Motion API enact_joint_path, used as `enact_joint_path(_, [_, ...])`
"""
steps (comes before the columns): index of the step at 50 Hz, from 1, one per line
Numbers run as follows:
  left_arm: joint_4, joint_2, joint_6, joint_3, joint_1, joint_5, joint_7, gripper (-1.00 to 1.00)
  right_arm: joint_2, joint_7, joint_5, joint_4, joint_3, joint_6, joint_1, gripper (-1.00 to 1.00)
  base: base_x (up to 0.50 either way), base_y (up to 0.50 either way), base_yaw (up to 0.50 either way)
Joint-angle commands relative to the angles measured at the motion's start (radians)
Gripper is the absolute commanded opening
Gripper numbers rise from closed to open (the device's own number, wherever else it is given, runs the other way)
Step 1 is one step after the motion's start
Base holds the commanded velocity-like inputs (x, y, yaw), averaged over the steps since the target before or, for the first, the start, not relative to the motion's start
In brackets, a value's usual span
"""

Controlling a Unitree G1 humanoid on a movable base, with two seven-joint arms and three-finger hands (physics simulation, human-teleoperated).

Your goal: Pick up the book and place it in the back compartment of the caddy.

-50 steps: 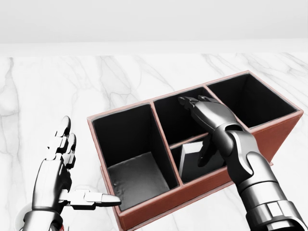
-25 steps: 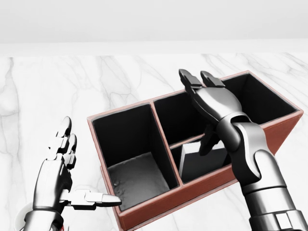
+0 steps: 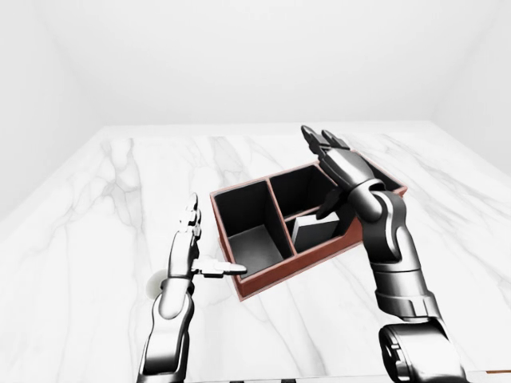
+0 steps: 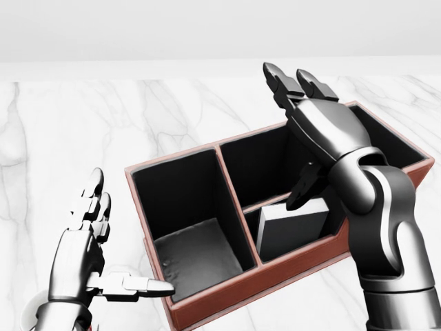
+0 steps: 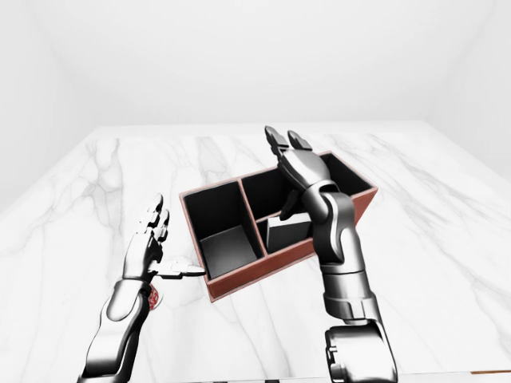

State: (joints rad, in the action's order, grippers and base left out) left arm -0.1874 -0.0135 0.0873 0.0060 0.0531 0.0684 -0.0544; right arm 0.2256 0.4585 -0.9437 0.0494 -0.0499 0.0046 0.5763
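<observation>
The caddy is a red-brown box with black compartments, lying slantwise on the marble table. The grey book stands upright in the lower middle compartment, the one nearer the bottom of the head view. The upper middle compartment holds nothing that I can see. My right hand is open and empty, fingers spread, raised above the middle and right compartments and clear of the book. My left hand is open and empty just left of the caddy, with its thumb pointing at the caddy's lower left corner.
The white marble table stretches wide on all sides of the caddy. A small white and red thing lies by my left wrist. The table's near edge runs along the bottom of the eye views.
My right hand has risen out of the caddy's middle part towards the top of the view, still open. The book stays in the lower middle compartment. The left hand has barely moved.
</observation>
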Motion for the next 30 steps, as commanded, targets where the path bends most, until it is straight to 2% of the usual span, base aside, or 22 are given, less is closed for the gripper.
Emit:
enact_joint_path(1, [-0.007,0.0,0.0,-0.001,0.003,0.0,-0.001,1.0,-0.011,0.059,0.057,-0.148,-0.017,0.07,-0.039,1.0,0.0,0.0,0.0])
enact_joint_path(3, [-0.009,0.0,0.0,-0.001,0.004,-0.001,-0.001,1.0,-0.013,0.069,0.07,-0.182,-0.018,0.083,-0.05,1.0,0.0,0.0,0.0])
enact_joint_path(18, [-0.105,-0.001,0.0,0.006,0.01,-0.015,-0.009,1.0,-0.027,0.12,0.135,-0.473,-0.045,0.083,-0.152,1.0,0.0,0.0,0.0])
enact_joint_path(30, [-0.168,-0.001,0.0,0.012,0.01,-0.024,-0.014,1.0,-0.016,0.131,0.173,-0.582,-0.075,0.083,-0.205,1.0,0.0,0.0,0.0])
